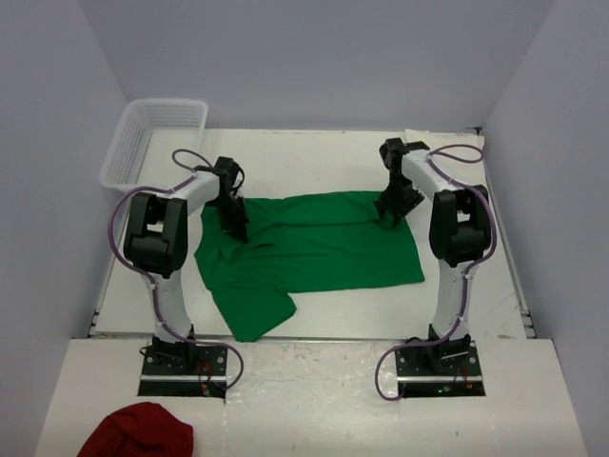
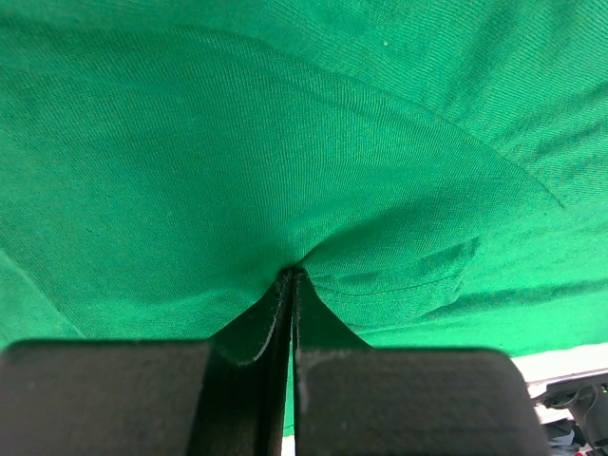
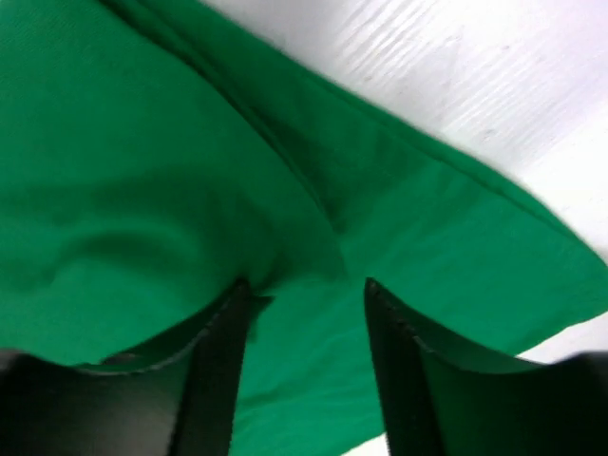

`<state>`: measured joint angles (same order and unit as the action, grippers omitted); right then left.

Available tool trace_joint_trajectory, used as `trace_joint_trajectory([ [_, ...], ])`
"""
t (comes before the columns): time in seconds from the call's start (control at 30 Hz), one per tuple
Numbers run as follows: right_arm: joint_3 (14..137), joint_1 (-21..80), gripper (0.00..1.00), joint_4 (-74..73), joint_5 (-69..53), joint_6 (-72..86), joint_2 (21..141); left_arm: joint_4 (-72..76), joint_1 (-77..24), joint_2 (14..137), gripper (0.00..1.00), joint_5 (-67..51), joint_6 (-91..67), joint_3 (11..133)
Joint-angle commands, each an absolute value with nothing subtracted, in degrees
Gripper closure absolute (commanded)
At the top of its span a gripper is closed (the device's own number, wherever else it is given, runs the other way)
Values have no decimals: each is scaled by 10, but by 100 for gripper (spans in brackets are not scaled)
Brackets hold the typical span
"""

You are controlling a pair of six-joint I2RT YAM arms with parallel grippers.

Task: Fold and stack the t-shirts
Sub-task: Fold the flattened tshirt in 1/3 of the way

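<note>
One bright green t-shirt [image 1: 314, 243] lies spread on the white table, a sleeve flopped toward the near left. My left gripper [image 1: 236, 228] is at the shirt's upper left part. In the left wrist view this gripper [image 2: 292, 274] is shut on a pinched ridge of the green fabric [image 2: 285, 142]. My right gripper [image 1: 392, 217] is at the shirt's upper right corner. The right wrist view shows it [image 3: 306, 285] open, its fingers apart, with green cloth [image 3: 142, 190] lying loose under and between them.
A white plastic basket [image 1: 124, 143] stands at the far left corner of the table. A dark red cloth [image 1: 138, 433] lies on the near ledge left of the arm bases. Bare white table [image 1: 314, 162] shows behind the shirt.
</note>
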<state>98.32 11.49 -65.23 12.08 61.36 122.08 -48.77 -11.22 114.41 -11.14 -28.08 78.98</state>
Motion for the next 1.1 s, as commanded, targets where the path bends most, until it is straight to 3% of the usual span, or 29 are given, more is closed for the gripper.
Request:
trace_joint_trajectory([
  [0.0, 1004, 121, 44, -629, 84, 603, 1183, -512, -105, 1128, 100, -98, -277, 802],
  [0.03, 1000, 128, 36, -621, 89, 598, 1173, -512, -105, 1127, 100, -98, -274, 802],
  [0.07, 994, 132, 5, -596, 97, 585, 1159, -512, -105, 1125, 100, -97, -273, 801],
  [0.1, 981, 134, 1, -578, 104, 574, 1129, -512, -105, 1125, 100, -96, -272, 801],
  [0.3, 1027, 119, 1, -553, 128, 508, 1101, -516, -105, 1121, 100, -101, -265, 809],
  [0.5, 1081, 71, 11, -603, 101, 486, 1168, -527, -105, 1121, 100, -100, -258, 827],
  [0.7, 1144, 59, 41, -644, 82, 433, 1247, -526, -103, 1117, 100, -99, -257, 824],
  [1.07, 1118, 64, 39, -693, 9, 415, 1288, -527, -100, 1116, 100, -105, -258, 829],
])
